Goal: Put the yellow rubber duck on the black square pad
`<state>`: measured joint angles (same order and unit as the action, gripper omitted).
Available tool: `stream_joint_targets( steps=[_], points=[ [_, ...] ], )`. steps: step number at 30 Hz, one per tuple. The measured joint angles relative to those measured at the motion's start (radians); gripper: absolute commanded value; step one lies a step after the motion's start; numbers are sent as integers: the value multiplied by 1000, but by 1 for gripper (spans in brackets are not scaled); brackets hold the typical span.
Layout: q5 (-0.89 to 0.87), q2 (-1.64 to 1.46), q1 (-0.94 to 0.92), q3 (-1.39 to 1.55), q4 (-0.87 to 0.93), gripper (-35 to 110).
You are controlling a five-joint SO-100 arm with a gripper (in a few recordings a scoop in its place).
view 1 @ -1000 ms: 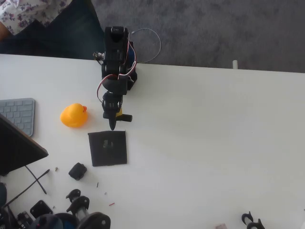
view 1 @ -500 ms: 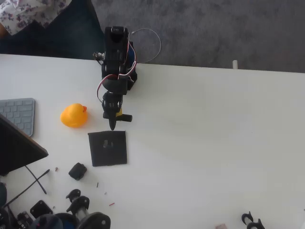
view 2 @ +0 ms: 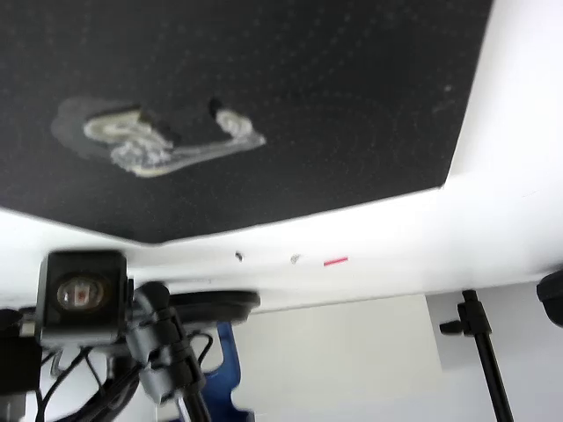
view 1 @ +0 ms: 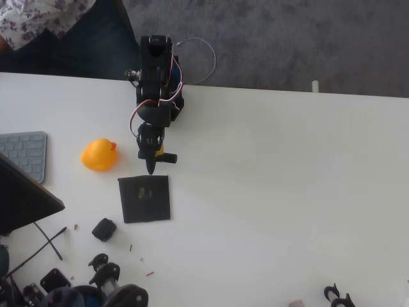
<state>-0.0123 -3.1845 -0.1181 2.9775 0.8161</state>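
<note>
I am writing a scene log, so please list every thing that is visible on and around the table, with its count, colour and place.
yellow rubber duck: 1, yellow with orange beak, on the table left of the hand in the overhead view
black square pad: 1, matte black with pale grey marks in the middle, below the duck and hand; also seen in the wrist view
small black block: 1, black, lower left of the pad
keyboard: 1, grey-blue, left edge
table: 1, white
carpet: grey, beyond the table
black parts: several, bottom left edge
person's sleeve: 1, floral, top left corner
arm: 1, black, at the far table edge
hand: 1, black, just above the pad's upper edge, holding nothing
</note>
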Motion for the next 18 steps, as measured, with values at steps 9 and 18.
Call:
stream_joint_targets(
  steps=[9, 18],
  points=[
    [0, 2, 0, -244, 0, 4],
    [0, 0, 0, -534, 0, 4]
  ],
)
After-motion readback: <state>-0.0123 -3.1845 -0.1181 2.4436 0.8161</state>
